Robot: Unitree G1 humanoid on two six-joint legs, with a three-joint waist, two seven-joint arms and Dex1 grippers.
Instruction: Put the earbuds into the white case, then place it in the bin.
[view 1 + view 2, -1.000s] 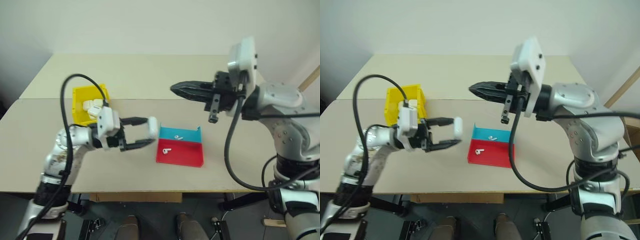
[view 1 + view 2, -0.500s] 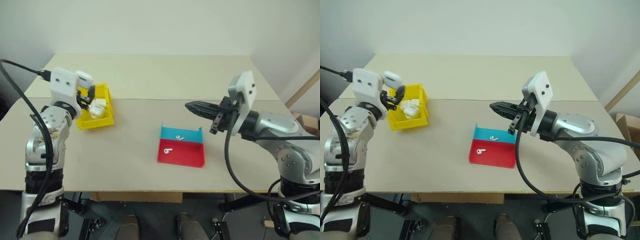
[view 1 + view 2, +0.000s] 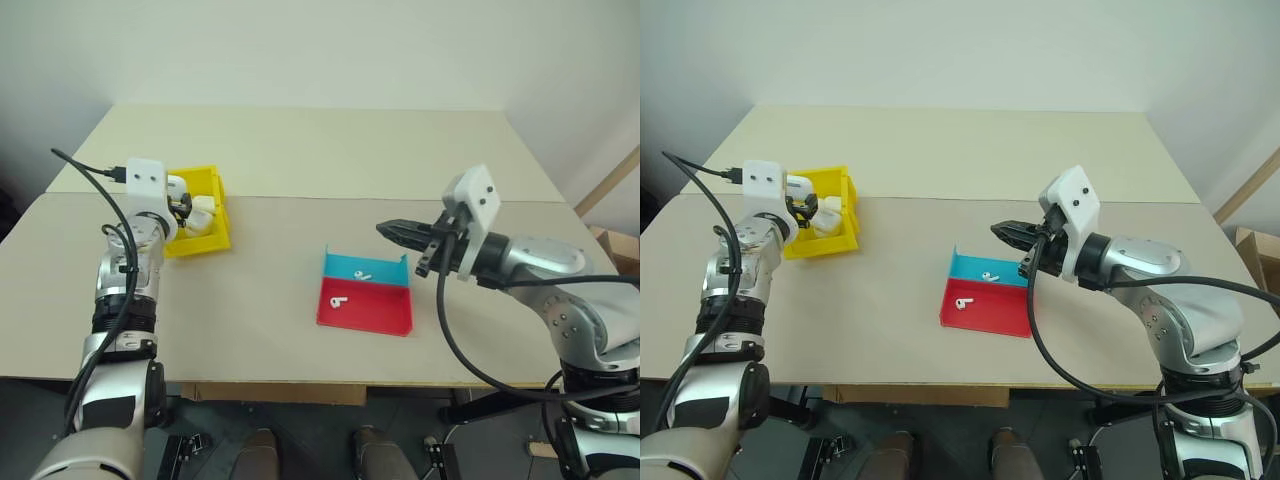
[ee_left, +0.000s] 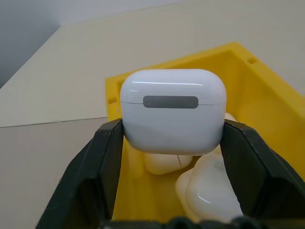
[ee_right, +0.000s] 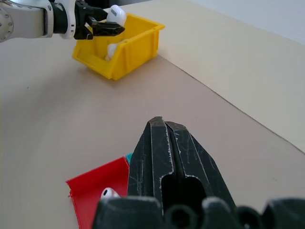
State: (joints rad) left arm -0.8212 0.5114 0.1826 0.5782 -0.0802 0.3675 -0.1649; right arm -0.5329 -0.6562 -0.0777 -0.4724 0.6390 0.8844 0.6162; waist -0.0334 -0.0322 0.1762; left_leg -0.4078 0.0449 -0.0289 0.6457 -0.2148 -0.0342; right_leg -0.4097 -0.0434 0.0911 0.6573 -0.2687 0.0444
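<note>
I have the left gripper [image 4: 172,138] over the yellow bin [image 3: 213,240], fingers [image 4: 102,162] either side of the white case [image 4: 172,110] and touching it, lid closed, case sitting upright between the pads. The case hangs above the bin's inside, not resting on anything. Under it I see more white cases [image 4: 207,188] already lying in the bin.

From the right wrist camera the same picture: left gripper [image 5: 107,26] at the bin's [image 5: 128,47] near rim with the case [image 5: 116,14] between the tips.

Right gripper [image 3: 392,230] sits level above the table [image 3: 300,150], pointing toward the left side, fingers pressed together with nothing in them. Its tip is just beyond the top right corner of the red-and-blue tray [image 3: 385,318], clear of it.

Two earbuds are in that tray: one [image 3: 362,275] in the blue half, one [image 3: 339,299] in the red half, lying loose and apart from each other. One shows at the edge of the right wrist view too [image 5: 108,192].

Tray is mid-table, bin well off to the left of it
</note>
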